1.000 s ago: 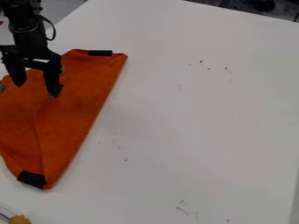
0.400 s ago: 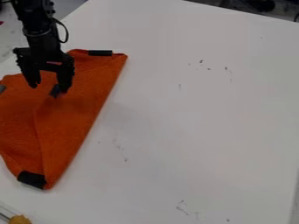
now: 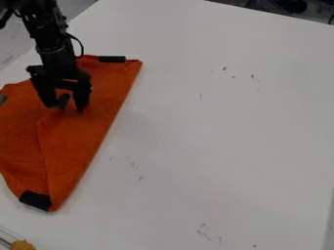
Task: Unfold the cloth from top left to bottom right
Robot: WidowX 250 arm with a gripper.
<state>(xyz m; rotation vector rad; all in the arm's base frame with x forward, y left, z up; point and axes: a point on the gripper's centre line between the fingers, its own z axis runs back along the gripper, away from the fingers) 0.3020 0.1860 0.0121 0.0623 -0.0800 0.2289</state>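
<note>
The orange cloth (image 3: pixel 81 141) is lying folded across the left side of the frame, its left part running out past the frame's edge. Its long right edge is slanting from near the upper left down to a narrow point in the lower left, and a crease is running down its lower part towards that point. A black patch (image 3: pixel 112 59) is sitting along the top edge near the upper right corner of the cloth, and another black patch (image 3: pixel 35 200) is lying at the bottom tip. A grey patch (image 3: pixel 3 99) is showing at the frame's left edge.

The end effector (image 3: pixel 64 108) is hanging over the upper part of the cloth, in the upper left of the frame, with its two fingers standing apart and pointing down. A dark tab (image 3: pixel 63 101) is showing between them; whether either finger is touching it or the cloth, the view is not telling. The black arm (image 3: pixel 52 41) is coming in from the top left, a cable (image 3: pixel 81 49) looping out on its right.

The white tabletop (image 3: pixel 228 136) is stretching from the cloth's slanted edge across the middle to the right side, carrying small dark marks. Its far edge is sloping down towards the upper right. A yellowish thing (image 3: pixel 22 244) is poking up in the lower left corner, just below the cloth.
</note>
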